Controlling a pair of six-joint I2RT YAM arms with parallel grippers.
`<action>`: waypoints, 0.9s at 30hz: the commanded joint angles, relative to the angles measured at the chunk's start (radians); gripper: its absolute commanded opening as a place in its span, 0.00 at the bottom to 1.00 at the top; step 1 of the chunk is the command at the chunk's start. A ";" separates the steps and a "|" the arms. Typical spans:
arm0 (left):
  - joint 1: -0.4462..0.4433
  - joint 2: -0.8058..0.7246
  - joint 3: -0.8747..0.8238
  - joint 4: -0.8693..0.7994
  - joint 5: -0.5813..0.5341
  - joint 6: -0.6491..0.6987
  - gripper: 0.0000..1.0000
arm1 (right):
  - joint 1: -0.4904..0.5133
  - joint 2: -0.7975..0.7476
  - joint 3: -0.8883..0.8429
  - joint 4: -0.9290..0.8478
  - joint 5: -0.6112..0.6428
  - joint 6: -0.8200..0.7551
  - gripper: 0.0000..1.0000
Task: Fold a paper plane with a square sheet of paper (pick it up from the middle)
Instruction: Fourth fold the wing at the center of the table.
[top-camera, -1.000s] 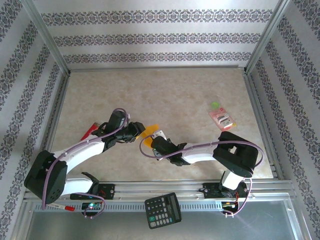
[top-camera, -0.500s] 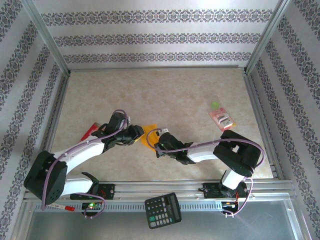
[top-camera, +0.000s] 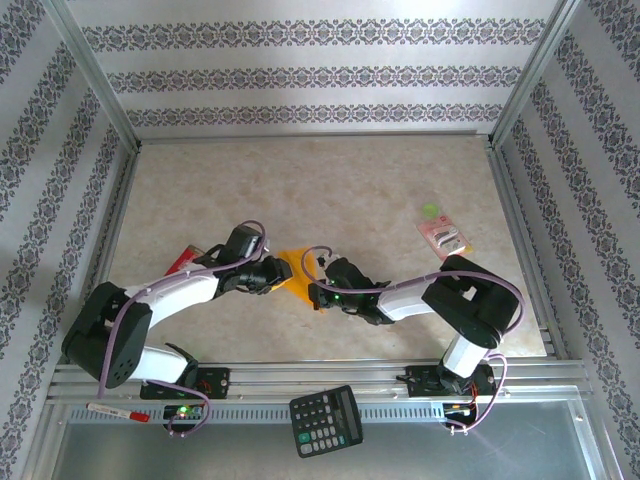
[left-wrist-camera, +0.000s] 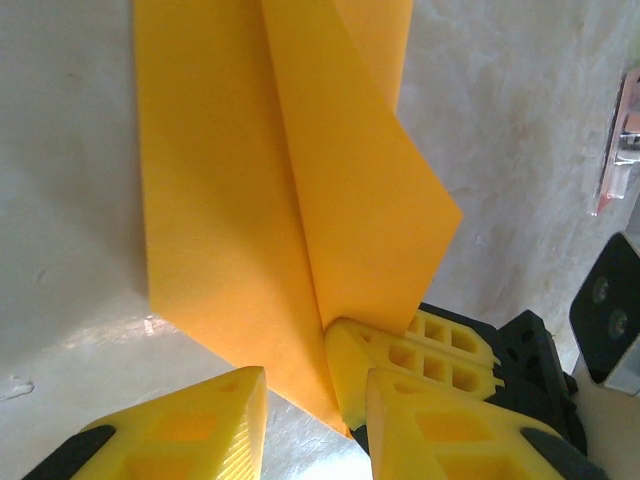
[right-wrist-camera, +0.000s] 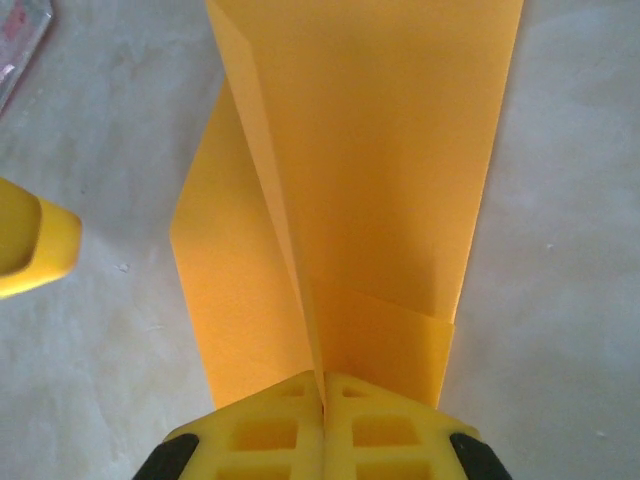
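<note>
Right wrist: right gripper (right-wrist-camera: 322, 385) pinches the paper plane (right-wrist-camera: 380, 180) crease; left gripper (left-wrist-camera: 310, 400), jaws parted, should press along it gently.

Left arm (top-camera: 170, 295) swung lower, paper plane (top-camera: 291, 269) stayed roughly in place

A pale wallpaper covers the back wall (top-camera: 320, 75) in horizontal bands of dark floral ornament, and the same bands run slantwise down the left wall (top-camera: 40, 170) and the right wall (top-camera: 600, 170) — each corner is marked by a bare aluminium post (top-camera: 93, 75). The table (top-camera: 330, 180) has a beige, marbled top set inside a metal frame, with a silver rail (top-camera: 320, 372) along its near edge. The light is bright and even, throwing only soft shadows — from the left wrist the tabletop looks pale and mottled, with a small glare patch.
</note>
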 joint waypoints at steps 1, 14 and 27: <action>0.010 0.020 0.043 -0.044 0.029 0.064 0.31 | -0.017 0.042 -0.033 0.018 -0.062 0.048 0.02; -0.005 0.185 0.174 -0.017 0.115 0.131 0.17 | -0.038 0.071 -0.067 0.068 -0.088 0.106 0.01; -0.007 0.311 0.241 0.017 0.133 0.147 0.13 | -0.042 0.092 -0.068 0.085 -0.087 0.117 0.01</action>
